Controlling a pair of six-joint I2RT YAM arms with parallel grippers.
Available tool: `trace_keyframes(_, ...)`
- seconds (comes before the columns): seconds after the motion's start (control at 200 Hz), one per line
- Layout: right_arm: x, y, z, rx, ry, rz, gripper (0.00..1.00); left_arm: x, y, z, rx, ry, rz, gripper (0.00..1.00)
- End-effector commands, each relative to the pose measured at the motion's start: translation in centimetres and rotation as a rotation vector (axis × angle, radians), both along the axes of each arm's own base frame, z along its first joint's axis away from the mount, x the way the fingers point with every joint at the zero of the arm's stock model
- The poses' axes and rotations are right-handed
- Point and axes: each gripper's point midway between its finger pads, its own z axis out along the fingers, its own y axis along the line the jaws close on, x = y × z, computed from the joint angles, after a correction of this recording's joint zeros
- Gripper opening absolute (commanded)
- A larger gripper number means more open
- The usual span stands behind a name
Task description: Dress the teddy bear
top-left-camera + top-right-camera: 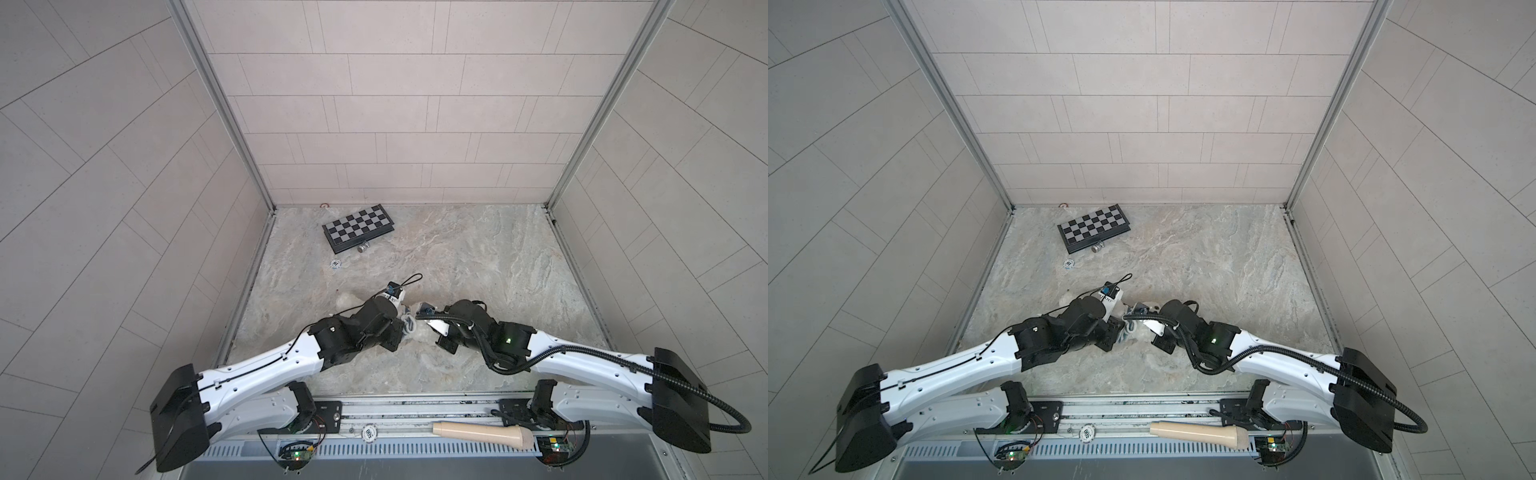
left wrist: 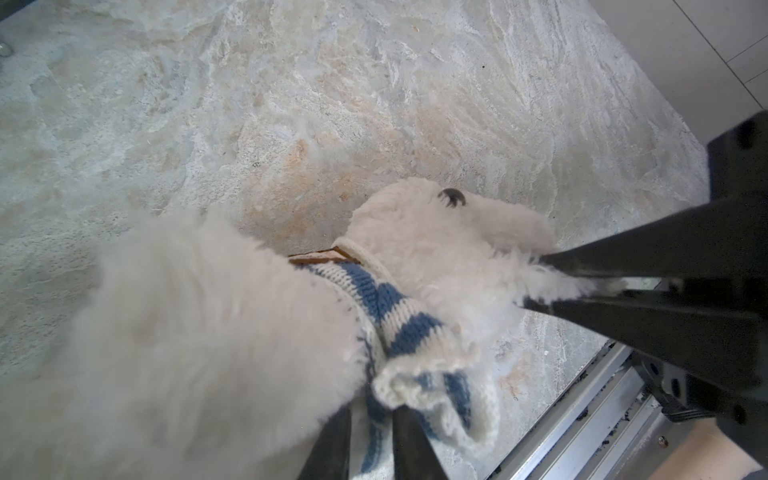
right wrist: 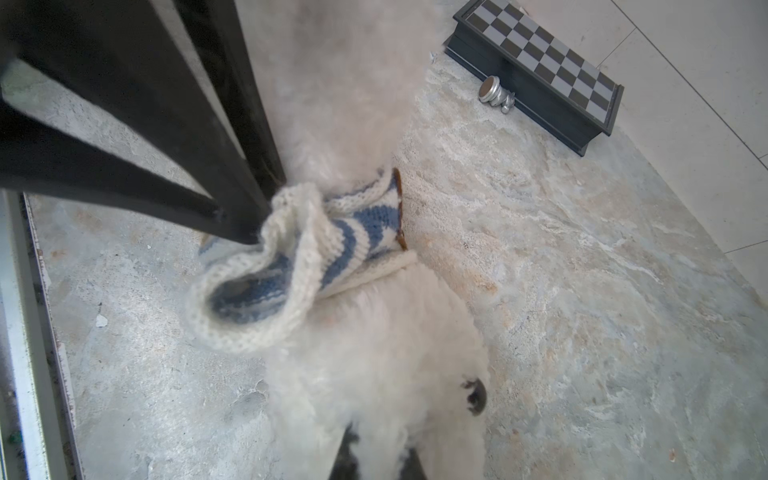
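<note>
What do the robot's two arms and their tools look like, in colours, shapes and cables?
Both arms have white shells with black joints and black elbow housings. A thin black cable runs along the left arm; a thick ribbed black hose loops from the right arm, whose wrist joint shows a green light. The left tool and right tool have black, tapering fingers.

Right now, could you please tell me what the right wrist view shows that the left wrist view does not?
Only the right wrist view shows the chessboard, a silver chess piece lying beside it, and the tips of the left gripper pinching the hem of the striped sweater. Only the left wrist view shows the tips of the right gripper closed on the fur of the teddy bear. Both show the sweater bunched around the bear's neck on the marbled table.
</note>
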Motion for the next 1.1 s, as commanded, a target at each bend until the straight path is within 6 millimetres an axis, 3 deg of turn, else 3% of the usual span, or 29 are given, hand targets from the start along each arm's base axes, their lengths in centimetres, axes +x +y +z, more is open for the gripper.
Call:
trace_keyframes(0.0, 0.2, 0.4, 1.2, 0.047, -0.028, -0.010, 0.00, 0.1, -0.4, 0.2, -0.003, -0.004, -0.007, 0.24)
trace_keyframes(0.365, 0.1, 0.6, 1.3, 0.057, -0.028, -0.013, 0.00, 0.5, -1.0, -0.1, 0.005, -0.005, -0.009, 0.21)
trace_keyframes(0.631, -0.2, 0.9, 1.9, 0.081, -0.032, -0.010, 0.00, 0.5, -1.3, -0.3, 0.048, -0.002, -0.011, 0.06)
trace_keyframes(0.726, -0.3, 1.2, 1.9, 0.084, -0.033, -0.004, 0.00, 0.7, -1.2, -0.4, 0.055, -0.004, 0.002, 0.08)
trace_keyframes(0.861, -0.4, 1.4, 2.1, 0.096, -0.034, 0.000, 0.00, 0.8, -0.9, -0.5, 0.065, -0.010, 0.013, 0.21)
trace_keyframes(0.986, -0.4, 1.4, 2.5, 0.108, -0.043, 0.000, 0.00, 1.0, -0.8, -0.7, 0.074, -0.014, 0.018, 0.11)
trace_keyframes(1.006, -0.7, 1.0, 1.5, 0.088, -0.031, 0.000, 0.00, 1.0, -0.8, -0.7, 0.076, -0.017, 0.020, 0.09)
trace_keyframes(1.096, -0.7, 0.7, 1.2, 0.080, -0.029, -0.004, 0.00, 1.2, -0.6, -0.4, 0.083, -0.027, 0.026, 0.03)
